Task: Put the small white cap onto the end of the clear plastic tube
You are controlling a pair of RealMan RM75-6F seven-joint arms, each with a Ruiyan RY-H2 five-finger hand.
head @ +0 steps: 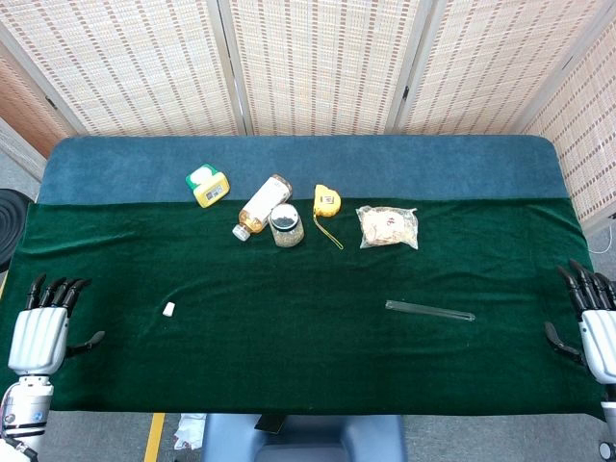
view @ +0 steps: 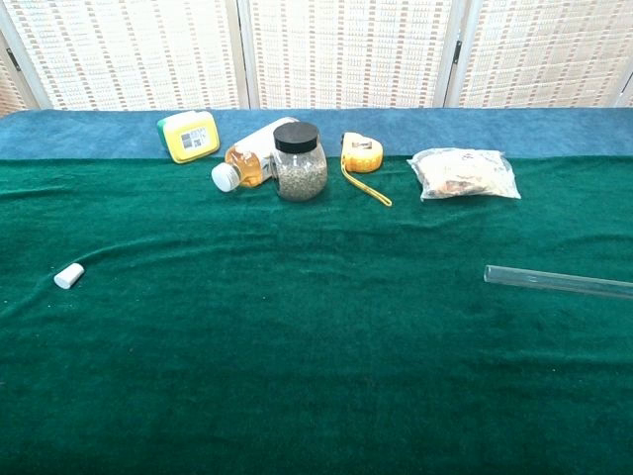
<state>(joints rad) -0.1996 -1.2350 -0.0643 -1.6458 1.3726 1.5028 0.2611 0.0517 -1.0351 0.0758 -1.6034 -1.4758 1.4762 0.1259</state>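
Note:
The small white cap point(head: 168, 309) point(view: 67, 276) lies on the green cloth at the left. The clear plastic tube point(head: 429, 310) point(view: 559, 281) lies flat on the cloth at the right, far from the cap. My left hand point(head: 43, 325) hovers at the table's left front corner, fingers spread and holding nothing, a short way left of the cap. My right hand point(head: 595, 322) is at the right front edge, fingers apart and empty, to the right of the tube. The chest view shows neither hand.
Along the back of the cloth stand a yellow-green box point(head: 208, 185), a bottle of amber liquid lying on its side point(head: 262, 205), a black-lidded jar point(head: 286, 225), a yellow tape measure point(head: 327, 201) and a clear bag of snacks point(head: 388, 227). Woven screens stand behind the table.

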